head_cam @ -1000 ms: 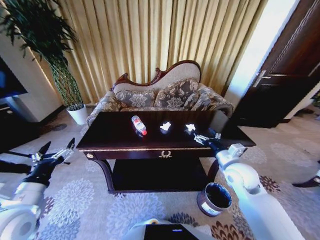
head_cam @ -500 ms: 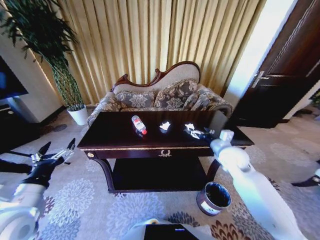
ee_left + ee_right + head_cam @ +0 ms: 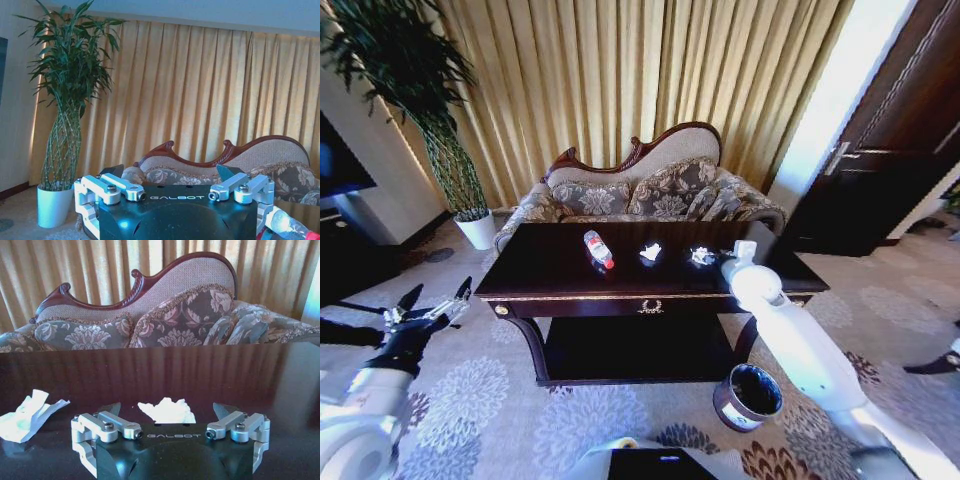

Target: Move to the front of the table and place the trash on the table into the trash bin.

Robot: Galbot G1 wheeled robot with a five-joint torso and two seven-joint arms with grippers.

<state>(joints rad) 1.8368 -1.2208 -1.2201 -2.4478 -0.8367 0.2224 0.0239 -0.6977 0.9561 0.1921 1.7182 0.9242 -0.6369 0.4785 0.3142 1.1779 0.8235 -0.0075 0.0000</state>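
Observation:
On the dark glossy table (image 3: 550, 280) lie a clear bottle with a red label (image 3: 598, 249), a crumpled white paper wad (image 3: 650, 253) and a second wad (image 3: 700, 256) to its right. My right gripper (image 3: 713, 259) reaches over the table's right part, right at that second wad. In the right wrist view the right gripper (image 3: 167, 407) is open, with the wad (image 3: 169, 413) lying between its fingers and the other wad (image 3: 30, 411) off to one side. My left gripper (image 3: 433, 300) hangs open, left of the table and off it. The trash bin (image 3: 750, 397) stands on the carpet at the table's right front.
A patterned sofa (image 3: 640, 195) stands right behind the table, with curtains beyond. A tall plant in a white pot (image 3: 475, 228) is at the back left. A dark door (image 3: 890, 160) is on the right. The table has a low shelf (image 3: 630, 350).
My right arm has reached forward and leftward over the table, bringing its open gripper up to the right-hand wad. The left arm has stayed put.

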